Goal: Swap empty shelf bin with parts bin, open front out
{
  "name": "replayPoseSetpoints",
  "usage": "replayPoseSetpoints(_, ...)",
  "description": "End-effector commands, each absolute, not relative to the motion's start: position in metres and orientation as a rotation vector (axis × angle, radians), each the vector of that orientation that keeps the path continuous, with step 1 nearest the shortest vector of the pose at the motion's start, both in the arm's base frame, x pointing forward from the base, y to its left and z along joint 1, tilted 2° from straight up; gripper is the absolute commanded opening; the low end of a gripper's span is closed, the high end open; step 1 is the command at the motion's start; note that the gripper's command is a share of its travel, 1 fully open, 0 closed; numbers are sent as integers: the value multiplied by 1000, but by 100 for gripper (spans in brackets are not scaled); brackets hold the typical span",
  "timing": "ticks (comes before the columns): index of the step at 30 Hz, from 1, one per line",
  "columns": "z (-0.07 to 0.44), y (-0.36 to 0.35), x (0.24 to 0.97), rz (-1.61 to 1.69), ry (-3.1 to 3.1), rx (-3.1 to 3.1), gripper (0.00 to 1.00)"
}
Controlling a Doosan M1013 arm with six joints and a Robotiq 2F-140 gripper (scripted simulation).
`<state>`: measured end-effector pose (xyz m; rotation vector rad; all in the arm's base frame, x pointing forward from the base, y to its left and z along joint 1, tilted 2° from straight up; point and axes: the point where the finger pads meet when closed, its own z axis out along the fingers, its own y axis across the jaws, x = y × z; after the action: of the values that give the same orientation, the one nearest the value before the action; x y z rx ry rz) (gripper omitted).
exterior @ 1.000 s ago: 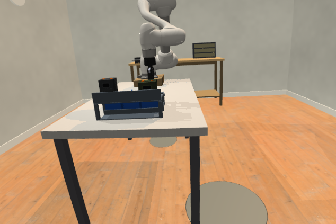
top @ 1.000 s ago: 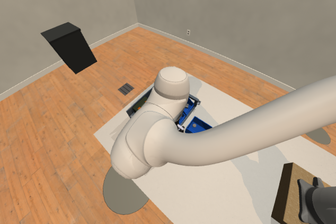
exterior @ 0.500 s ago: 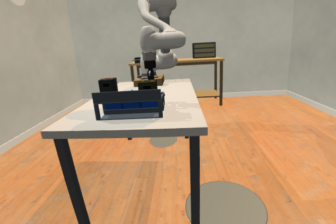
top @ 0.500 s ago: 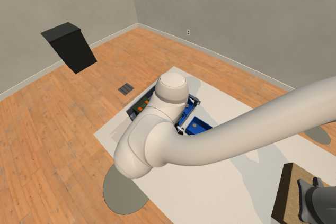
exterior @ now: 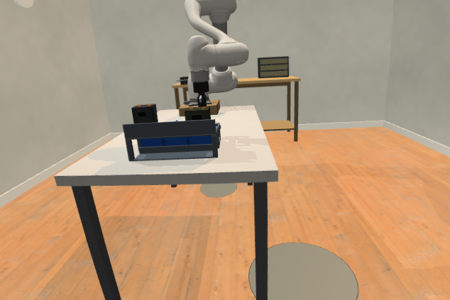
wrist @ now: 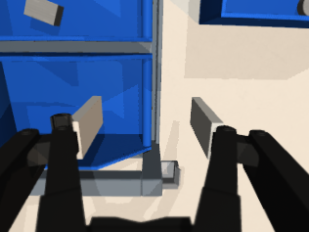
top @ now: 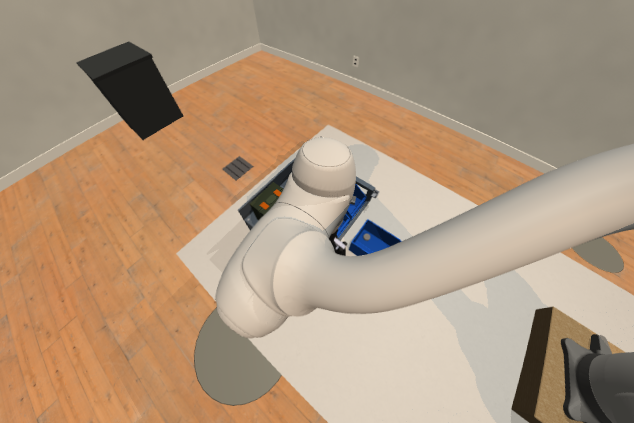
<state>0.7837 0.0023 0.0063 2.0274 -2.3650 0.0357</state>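
My gripper [wrist: 147, 110] [exterior: 201, 102] is open and empty, pointing down at the shelf's front. In the wrist view its left finger is over the empty blue bin [wrist: 98, 94], its right finger outside the shelf's front lip [wrist: 156, 82]; the bin's low front edge lies between them, not gripped. The empty bin sits in the end bay of the grey shelf [exterior: 169, 130] [wrist: 93, 183]. The bin with parts [top: 381, 243] [wrist: 259, 8] stands on the table in front of the shelf; a round grey part [top: 366, 237] [wrist: 305, 7] shows in it. The arm hides much of the shelf in the top view.
A neighbouring blue bin [wrist: 98, 19] holds a grey block [wrist: 41, 11], beyond a grey divider [wrist: 73, 47]. Two dark cases [exterior: 144, 113] [exterior: 198, 113] with orange marks stand on the shelf's top board. A bracket [wrist: 169, 173] juts from the shelf's front corner.
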Motion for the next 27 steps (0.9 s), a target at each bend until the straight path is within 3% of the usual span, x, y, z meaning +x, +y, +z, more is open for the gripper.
replayPoseSetpoints(1, 6, 2, 784, 36, -2365, 2028, 62)
replayPoseSetpoints(27, 2, 2, 784, 36, -2365, 2028, 62)
